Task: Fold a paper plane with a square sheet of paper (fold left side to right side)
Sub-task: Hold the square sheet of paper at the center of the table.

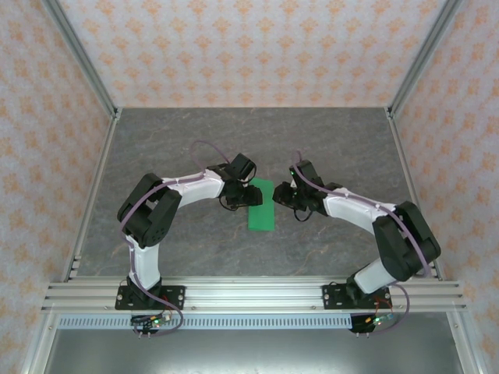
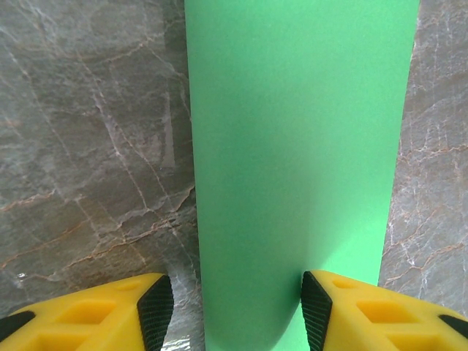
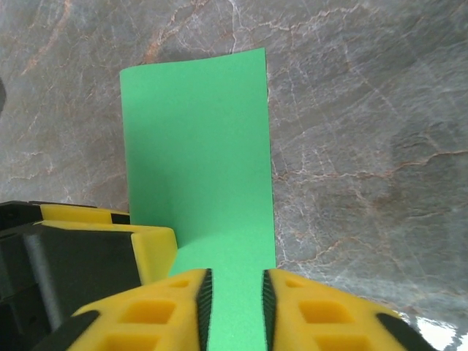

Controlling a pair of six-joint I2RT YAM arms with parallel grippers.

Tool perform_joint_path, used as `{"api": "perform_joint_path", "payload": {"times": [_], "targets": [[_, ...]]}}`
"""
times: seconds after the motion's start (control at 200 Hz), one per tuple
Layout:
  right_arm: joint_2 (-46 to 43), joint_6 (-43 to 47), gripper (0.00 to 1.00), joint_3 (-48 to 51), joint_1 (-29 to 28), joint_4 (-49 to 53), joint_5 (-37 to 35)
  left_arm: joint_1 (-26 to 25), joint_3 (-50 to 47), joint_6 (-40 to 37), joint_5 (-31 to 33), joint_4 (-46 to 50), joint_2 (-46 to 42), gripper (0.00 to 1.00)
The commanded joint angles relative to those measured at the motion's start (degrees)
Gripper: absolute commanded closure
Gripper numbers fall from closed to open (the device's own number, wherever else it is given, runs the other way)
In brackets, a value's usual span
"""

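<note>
**A:** Top external view first. Where is the paper?

**B:** The thin, bright green square sheet of paper point(image 1: 262, 206) lies at the middle of the grey marbled surface point(image 1: 156, 148). It shows as a narrow strip, not a full square. The white-sleeved left arm point(image 1: 187, 187) reaches it from 9 o'clock and the right arm point(image 1: 351, 209) from 3 o'clock.

**A:** And the fingers?

**B:** In the left wrist view the yellow, black-padded left fingers point(image 2: 157, 311) stand well apart with the sheet running between them. One pad is just at the paper's edge and nothing is clamped. The right fingers point(image 3: 203, 307) stand close together with a slim gap, and green shows through it. I cannot tell whether they pinch anything. Just beside them the sheet curves up off the surface.

**A:** So which step is this?

**B:** I judge it to be the first fold, left side over to right, with the layers laid over but not yet creased flat. The next move calls for matching the edges squarely and pressing along the fold without dragging the paper.

**A:** What about the room?

**B:** The walls point(image 1: 234, 47) carry pale wallpaper with an orange floral print. Aluminium rails point(image 1: 249, 294) run across at 6 o'clock, where the arms are bolted.
</note>
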State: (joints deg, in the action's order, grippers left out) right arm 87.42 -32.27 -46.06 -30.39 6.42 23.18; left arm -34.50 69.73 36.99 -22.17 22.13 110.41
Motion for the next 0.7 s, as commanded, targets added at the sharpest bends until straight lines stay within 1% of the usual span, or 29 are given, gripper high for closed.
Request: {"api": "perform_joint_path", "payload": {"times": [0.0, 0.07, 0.19, 0.47, 0.696], "targets": [[2.50, -2.07, 0.80, 0.18, -0.45, -3.11, 2.20, -0.83, 0.21, -0.71, 1.25, -0.38, 3.23, 0.46], [4.03, -2.41, 0.85, -0.15, -0.46, -3.83, 2.67, -0.83, 0.13, -0.68, 1.25, -0.39, 3.23, 0.46], [6.53, -3.10, 0.90, -0.69, -0.46, -5.56, 3.85, -0.79, 0.05, -0.62, 1.17, -0.42, 3.27, 0.46], [10.65, -3.50, 0.91, -1.67, -0.76, -6.58, 4.86, -0.73, -0.15, -0.65, 1.27, -0.44, 3.06, 0.46], [12.27, -3.14, 0.91, -2.52, -0.81, -1.83, 2.83, -0.87, -0.34, -0.69, 1.25, -0.45, 2.21, 0.46]]}}
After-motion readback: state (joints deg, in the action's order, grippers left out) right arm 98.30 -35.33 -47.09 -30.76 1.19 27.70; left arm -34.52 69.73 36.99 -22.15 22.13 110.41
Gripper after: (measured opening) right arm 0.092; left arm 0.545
